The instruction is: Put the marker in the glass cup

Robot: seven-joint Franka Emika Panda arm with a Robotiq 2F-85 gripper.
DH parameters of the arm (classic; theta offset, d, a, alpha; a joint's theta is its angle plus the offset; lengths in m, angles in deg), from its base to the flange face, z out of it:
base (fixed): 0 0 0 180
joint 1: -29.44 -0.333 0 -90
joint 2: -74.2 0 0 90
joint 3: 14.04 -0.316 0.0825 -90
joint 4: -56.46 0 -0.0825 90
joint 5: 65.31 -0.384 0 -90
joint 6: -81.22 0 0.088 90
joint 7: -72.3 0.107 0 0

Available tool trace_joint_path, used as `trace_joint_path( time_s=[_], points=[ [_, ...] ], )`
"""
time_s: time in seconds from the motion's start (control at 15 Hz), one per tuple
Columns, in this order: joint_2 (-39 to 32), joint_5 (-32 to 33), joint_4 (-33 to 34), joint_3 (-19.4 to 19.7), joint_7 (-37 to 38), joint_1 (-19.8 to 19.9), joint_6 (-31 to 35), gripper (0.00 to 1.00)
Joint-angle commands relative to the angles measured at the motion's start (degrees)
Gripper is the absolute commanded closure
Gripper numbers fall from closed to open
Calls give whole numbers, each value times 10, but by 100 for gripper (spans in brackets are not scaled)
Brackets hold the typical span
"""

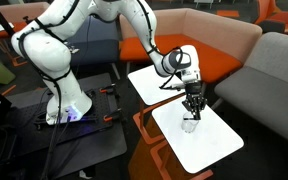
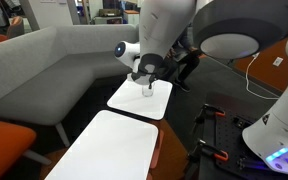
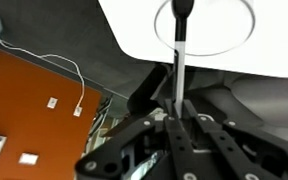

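In both exterior views the marker's dark end shows beneath the gripper [image 1: 191, 103], and the glass cup [image 1: 189, 124] can be made out on the white tabletop [image 1: 219, 142] (its rim is clearer in the wrist view). There the marker [image 3: 182, 60] is clamped between the narrowly closed jaws. It juts straight out past them, with its dark end inside the cup's ring, but whether it has entered the cup I cannot tell.
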Motion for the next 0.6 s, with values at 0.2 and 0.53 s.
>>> trace_joint_path(
  time_s=[0.2, 0.53],
  points=[
    [-24, 29, 56, -23, 9, 30, -38, 97],
    [-13, 38, 52, -36, 7, 32, -25, 39]
  ],
)
